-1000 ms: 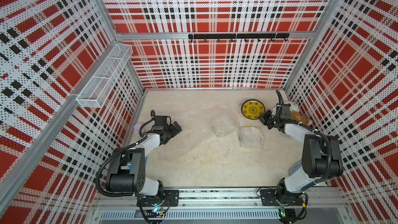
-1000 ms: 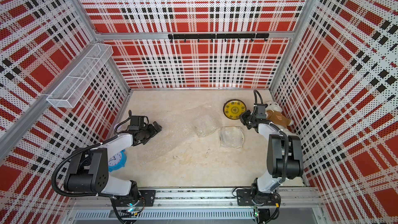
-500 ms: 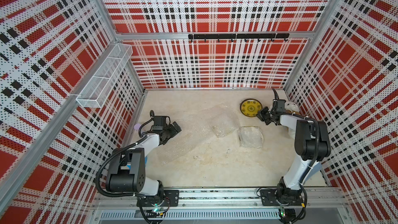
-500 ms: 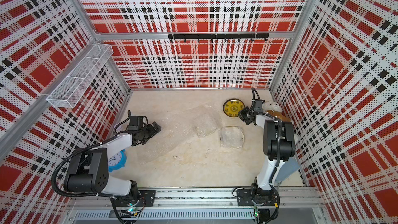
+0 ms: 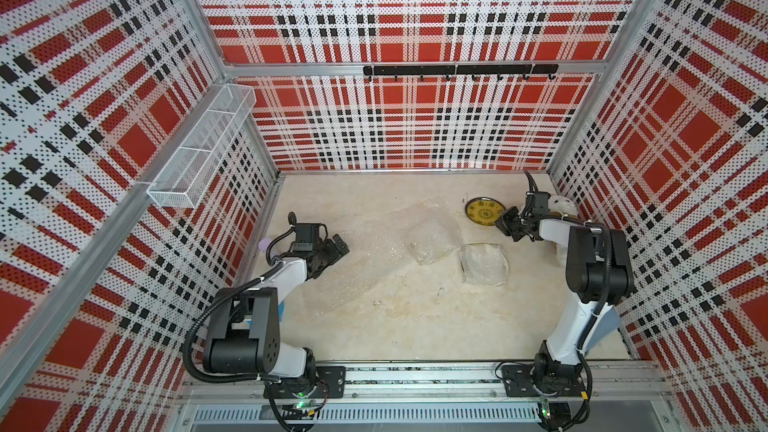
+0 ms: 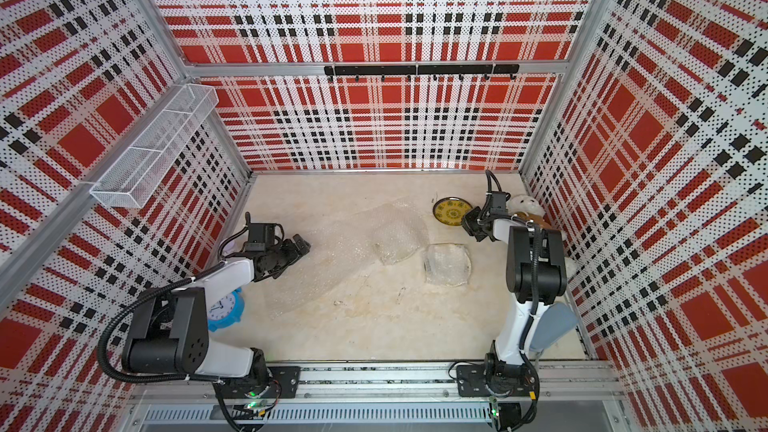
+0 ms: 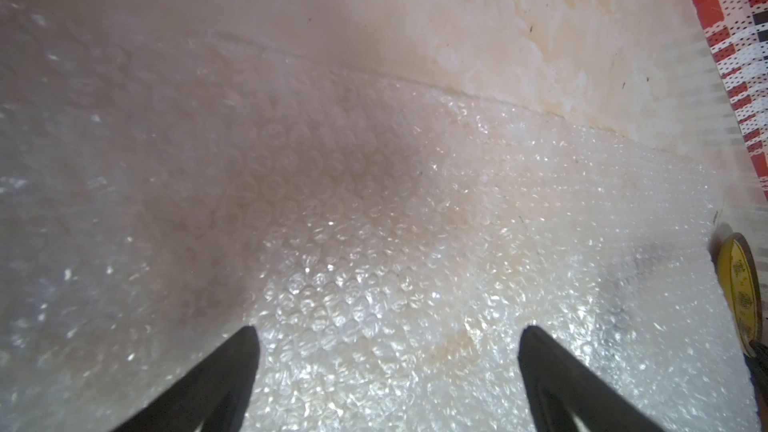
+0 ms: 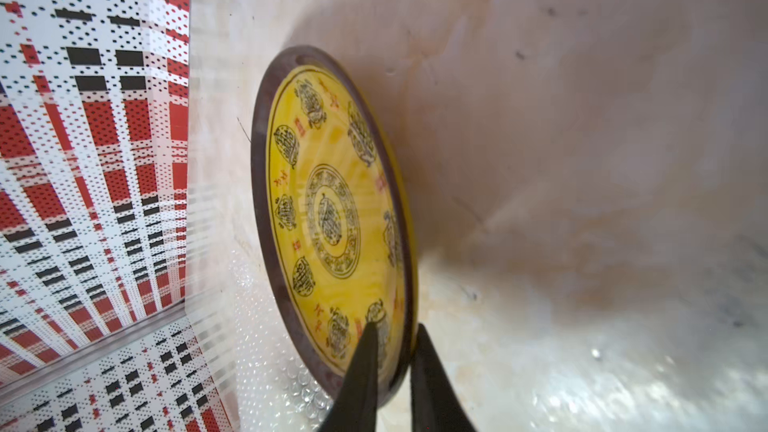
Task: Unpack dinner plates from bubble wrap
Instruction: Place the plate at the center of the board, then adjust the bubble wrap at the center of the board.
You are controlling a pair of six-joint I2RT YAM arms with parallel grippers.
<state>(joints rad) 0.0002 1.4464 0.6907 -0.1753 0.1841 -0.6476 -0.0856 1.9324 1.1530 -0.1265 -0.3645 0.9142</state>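
A yellow dinner plate (image 5: 484, 211) (image 6: 452, 212) with a dark rim and black motifs lies bare on the table at the back right. My right gripper (image 5: 505, 222) (image 8: 395, 334) has its fingers close together on either side of the plate's (image 8: 332, 201) near rim. Two bundles of bubble wrap (image 5: 432, 247) (image 5: 484, 270) lie mid-table, the right one squarish. A large loose sheet of bubble wrap (image 5: 374, 255) (image 7: 374, 243) spreads left of them. My left gripper (image 5: 338, 245) (image 7: 386, 338) hovers wide open over the sheet's left edge, holding nothing.
A white teddy bear (image 5: 559, 205) sits against the right wall behind my right arm. A blue alarm clock (image 6: 224, 309) and a lilac hourglass (image 5: 264, 244) stand by the left wall near my left arm. A wire basket (image 5: 199, 155) hangs on the left wall.
My right gripper has shifted a little toward the back and left, staying at the yellow plate's rim. The left arm and the bubble wrap have not moved.
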